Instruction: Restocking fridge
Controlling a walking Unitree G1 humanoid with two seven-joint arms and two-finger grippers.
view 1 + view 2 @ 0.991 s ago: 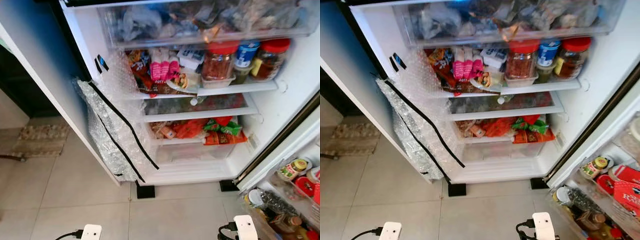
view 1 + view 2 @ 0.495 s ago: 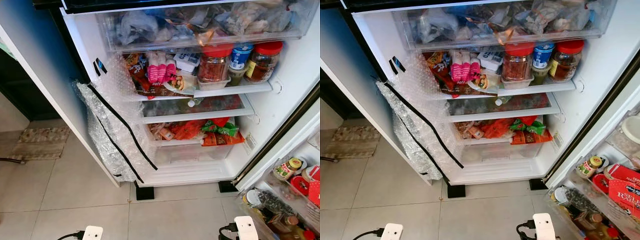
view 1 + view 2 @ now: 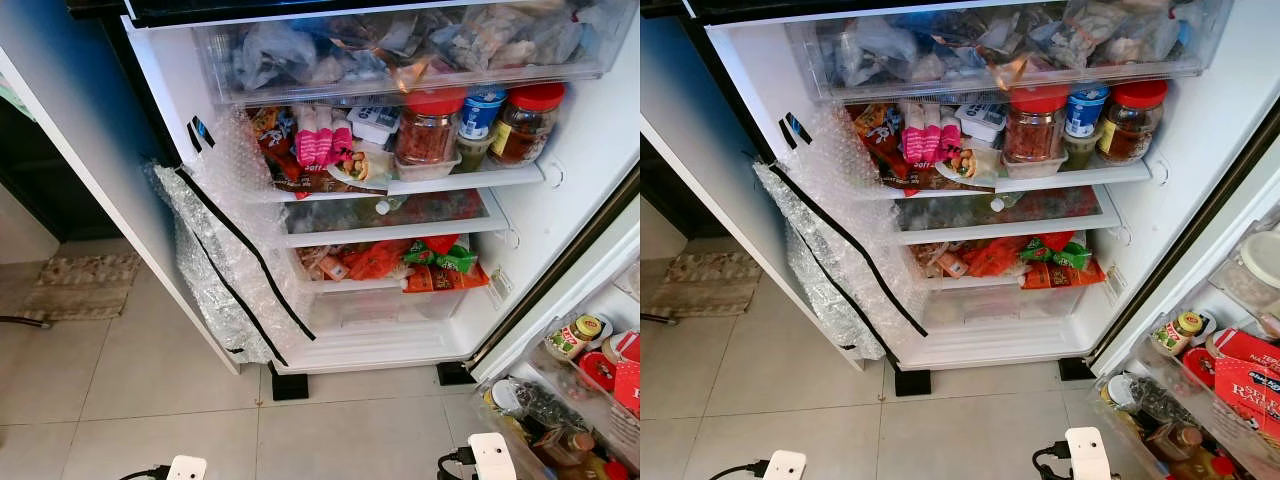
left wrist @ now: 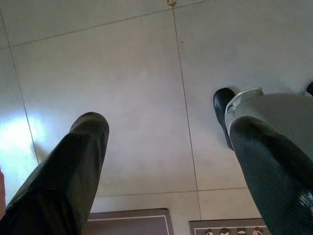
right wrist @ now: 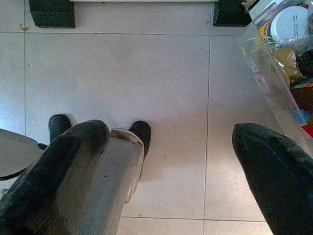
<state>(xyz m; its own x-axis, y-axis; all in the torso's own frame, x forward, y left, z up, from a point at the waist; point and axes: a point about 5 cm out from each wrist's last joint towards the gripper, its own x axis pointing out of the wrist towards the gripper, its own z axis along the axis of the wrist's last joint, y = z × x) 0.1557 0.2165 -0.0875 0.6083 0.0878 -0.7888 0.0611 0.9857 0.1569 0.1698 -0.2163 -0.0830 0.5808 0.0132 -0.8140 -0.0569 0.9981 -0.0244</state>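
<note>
Both arms hang idle, left gripper (image 4: 166,161) & right gripper (image 5: 171,166) jaws apart, pointing down.

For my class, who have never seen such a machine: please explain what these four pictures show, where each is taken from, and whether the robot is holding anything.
This is a wheeled two-armed robot standing before an open fridge. The two upper pictures come from cameras in its head, looking down. Inside, a shelf holds red-lidded jars and a pink packet; a clear drawer above is full of bags, and bubble wrap is taped on the fridge's left wall. The door rack on the right carries bottles and jars. The two lower pictures come from wrist cameras, pointing at the tiled floor. The left gripper and right gripper both hang open, holding nothing.
</note>
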